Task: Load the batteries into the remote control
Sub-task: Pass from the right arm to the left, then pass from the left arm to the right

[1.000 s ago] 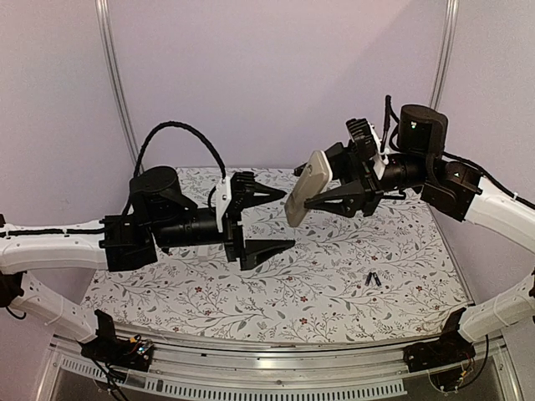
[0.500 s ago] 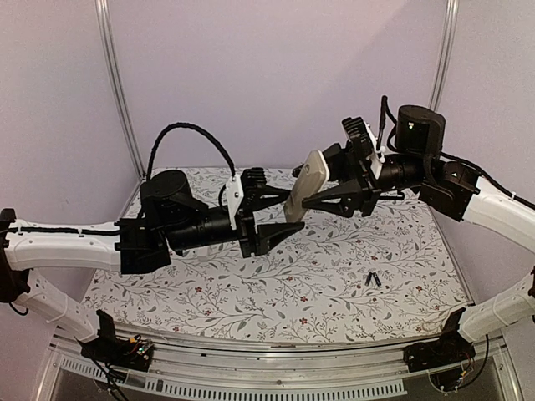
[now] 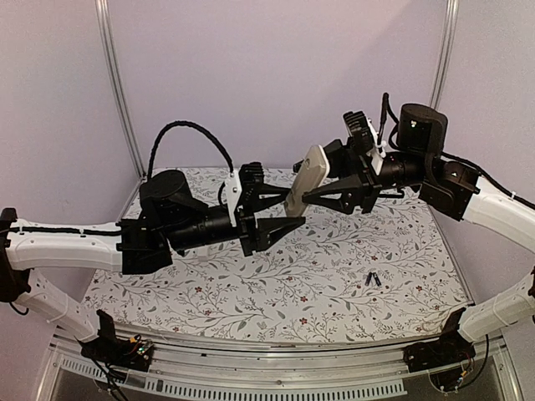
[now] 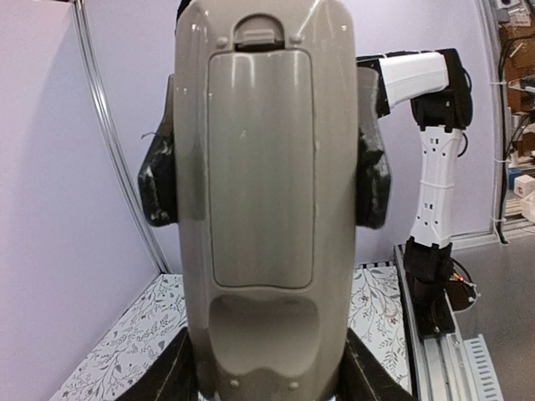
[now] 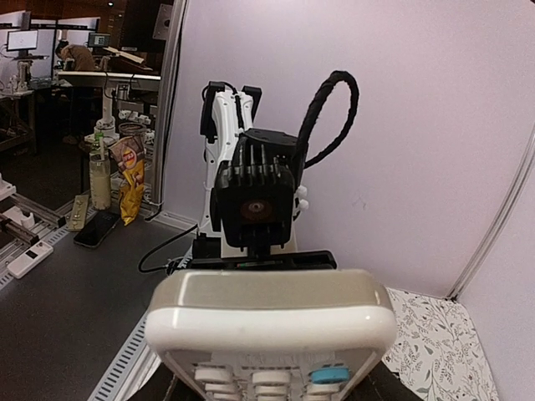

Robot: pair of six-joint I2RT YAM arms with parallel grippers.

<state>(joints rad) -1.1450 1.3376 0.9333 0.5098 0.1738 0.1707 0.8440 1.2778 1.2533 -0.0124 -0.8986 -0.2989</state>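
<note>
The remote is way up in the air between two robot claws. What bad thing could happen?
1. The remote hangs high above the table, pinched by the right gripper and, only at its lower tip, by the left gripper. A slip could drop it.
2. Its battery cover is on and both grippers look busy, so the batteries may have to wait.

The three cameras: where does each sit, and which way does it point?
Top external: above and behind the bases, looking down on the table; both arms meet at the remote.
Left wrist: on the left arm, facing the remote's back; own fingers at bottom.
Right wrist: on the right arm, facing the remote's button end and left arm; own fingers barely show.
Both wrist views share the remote, opposite sides.
</note>
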